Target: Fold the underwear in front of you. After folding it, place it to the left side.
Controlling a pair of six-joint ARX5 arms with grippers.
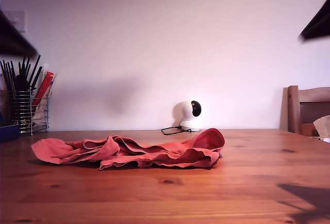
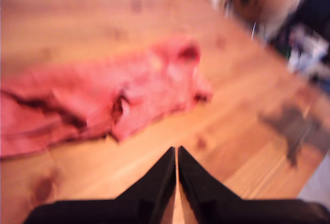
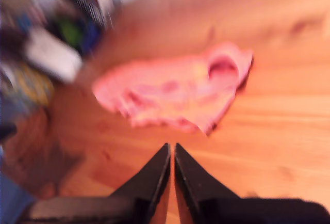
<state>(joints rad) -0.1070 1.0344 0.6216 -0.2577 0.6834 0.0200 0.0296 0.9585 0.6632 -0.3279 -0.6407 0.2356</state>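
No fold is judged to have been made yet; folding and placing to the side both remain. Nearest in each wrist view, my first gripper (image 2: 177,154) and my second gripper (image 3: 171,150) are seen pressed closed with nothing held, above bare wood. Beyond them, mid-frame in the exterior view, the underwear (image 1: 134,153) lies crumpled and spread on the table (image 1: 165,198), coral-red, ridged with wrinkles.
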